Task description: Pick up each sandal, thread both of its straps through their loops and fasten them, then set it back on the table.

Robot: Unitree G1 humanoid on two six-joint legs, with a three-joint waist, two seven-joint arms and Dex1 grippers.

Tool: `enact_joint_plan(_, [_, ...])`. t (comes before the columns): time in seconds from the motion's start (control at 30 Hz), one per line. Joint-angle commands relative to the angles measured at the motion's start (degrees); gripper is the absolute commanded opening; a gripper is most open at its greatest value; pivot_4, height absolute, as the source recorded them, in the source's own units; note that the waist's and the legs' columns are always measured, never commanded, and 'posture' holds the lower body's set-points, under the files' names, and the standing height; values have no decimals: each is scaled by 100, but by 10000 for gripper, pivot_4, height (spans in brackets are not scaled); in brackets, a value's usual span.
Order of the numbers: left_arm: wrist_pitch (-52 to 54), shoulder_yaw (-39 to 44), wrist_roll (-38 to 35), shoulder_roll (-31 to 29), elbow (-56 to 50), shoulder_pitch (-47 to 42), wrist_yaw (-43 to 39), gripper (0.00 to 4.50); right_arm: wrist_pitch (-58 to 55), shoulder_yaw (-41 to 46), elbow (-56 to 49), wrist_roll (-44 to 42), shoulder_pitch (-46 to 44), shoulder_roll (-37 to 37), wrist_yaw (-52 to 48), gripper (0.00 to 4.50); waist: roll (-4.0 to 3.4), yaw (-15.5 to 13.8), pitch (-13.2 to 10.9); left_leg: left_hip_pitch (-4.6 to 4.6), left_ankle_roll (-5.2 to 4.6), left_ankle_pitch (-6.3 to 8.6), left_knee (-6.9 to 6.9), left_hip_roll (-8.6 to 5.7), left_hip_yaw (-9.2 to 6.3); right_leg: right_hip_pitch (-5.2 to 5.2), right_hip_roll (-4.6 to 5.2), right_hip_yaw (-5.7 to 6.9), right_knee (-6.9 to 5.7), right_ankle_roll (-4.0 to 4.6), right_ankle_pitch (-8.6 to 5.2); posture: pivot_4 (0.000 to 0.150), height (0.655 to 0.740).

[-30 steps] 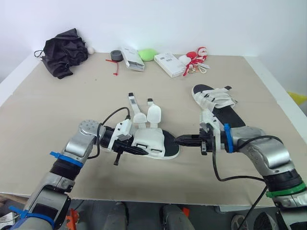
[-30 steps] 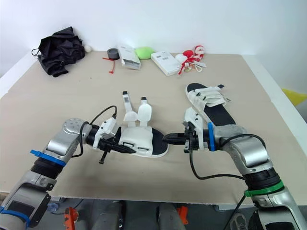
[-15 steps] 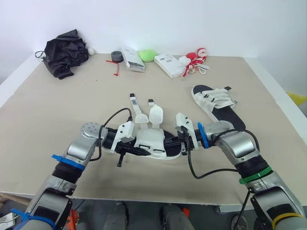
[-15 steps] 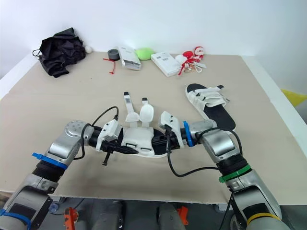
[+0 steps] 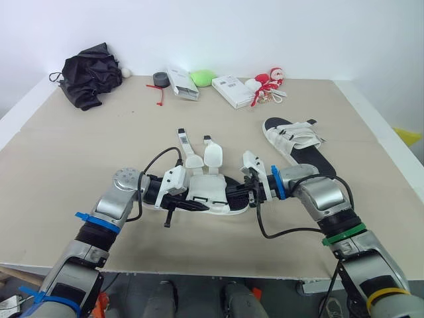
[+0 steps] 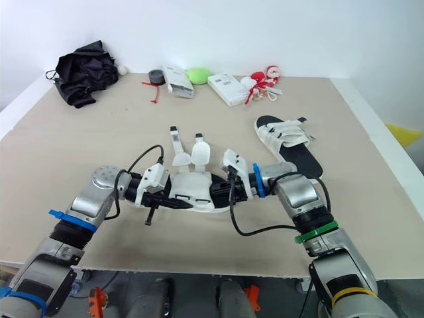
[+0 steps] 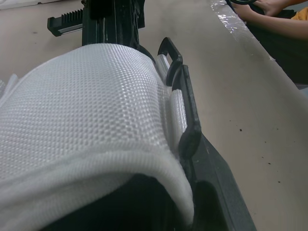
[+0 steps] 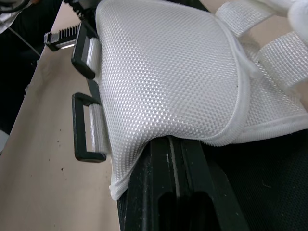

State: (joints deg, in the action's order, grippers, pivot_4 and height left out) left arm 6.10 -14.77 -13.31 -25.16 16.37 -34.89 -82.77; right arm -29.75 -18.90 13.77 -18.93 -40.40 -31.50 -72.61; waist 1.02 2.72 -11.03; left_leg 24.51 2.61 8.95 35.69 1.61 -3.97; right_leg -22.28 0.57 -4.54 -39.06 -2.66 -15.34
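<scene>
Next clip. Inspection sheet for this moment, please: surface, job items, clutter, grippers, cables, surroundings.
Surface: beige table, flat, faintly speckled.
Job's things: near sandal between the grippers, its straps sticking up, its loops unthreaded; far sandal lies apart on the robot's right.
Clutter: along the far edge, black cloth, tape roll, white boxes, green object, red-and-white trinkets.
Grippers: left gripper and right gripper at opposite ends of the near sandal.
Cables: black cables loop at each wrist.
Surroundings: white wall; person's hand beyond the table edge.
</scene>
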Motion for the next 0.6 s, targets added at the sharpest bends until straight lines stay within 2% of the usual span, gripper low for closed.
enact_joint_plan(0.03, [-239,-28,67,108,164,6,120,0,219,-314,416,458,-45,-14,-183,762,-2,-2,2,0,0,0,-1,0,0,0,0,0,0,-2,-1,1500,7380])
enact_joint_plan(0.07, [-236,0,65,104,163,4,152,5188,217,-300,457,467,-68,-7,-203,0,-8,-2,7,0,0,0,-2,0,0,0,0,0,0,-2,-1,1500,7380])
enact_joint_plan(0.13, [-140,42,8,63,108,4,135,7624,231,-280,544,490,-125,12,-254,0,-13,-15,12,-8,0,0,-4,-1,0,9,0,0,0,-3,-3,1500,7380])
enact_joint_plan(0.17, [-91,53,-25,40,73,10,111,13234,247,-276,578,507,-143,19,-277,0,-13,-12,12,-14,0,0,-4,-1,-1,15,0,0,0,-3,-2,1500,7380])
enact_joint_plan(0.2, [-68,57,-46,22,47,13,103,15596,267,-272,609,523,-156,25,-297,0,-13,-7,12,-20,1,0,-2,-2,0,22,0,-3,1,-3,-2,1500,7380])
enact_joint_plan(0.23, [6,68,-84,-2,-13,18,99,21791,280,-268,638,537,-169,28,-319,0,-13,-5,12,-21,1,-1,-2,-2,1,22,0,-4,1,-1,-1,1500,7380])
enact_joint_plan(0.3, [344,131,-263,-92,-285,57,79,30300,311,-254,694,583,-193,35,-366,0,-13,-2,12,-22,1,-1,-3,-1,1,21,0,-3,1,-1,-1,1500,7380])
enact_joint_plan(0.37, [917,249,-528,-229,-619,84,96,36245,333,-244,743,622,-215,44,-400,0,-12,10,12,-21,2,-1,-7,-1,1,20,0,-3,1,-2,-1,1500,7380])
enact_joint_plan(0.4, [1107,307,-596,-281,-716,79,143,42539,337,-241,755,630,-222,48,-409,0,-12,11,12,-21,1,-1,-9,0,1,18,0,-4,1,-2,-2,1500,7380])
enact_joint_plan(0.47, [1616,339,-688,-498,-879,35,158,44305,358,-235,783,643,-235,53,-435,0,-12,11,11,-20,1,-1,-12,2,0,16,-3,-3,1,-1,-2,1500,7380])
enact_joint_plan(0.6, [3841,810,-1484,-1221,-770,-585,80,44305,412,-254,879,676,-273,99,-478,0,-4,22,6,-20,1,-1,-11,5,0,13,-7,-3,0,1,-1,1500,7380])
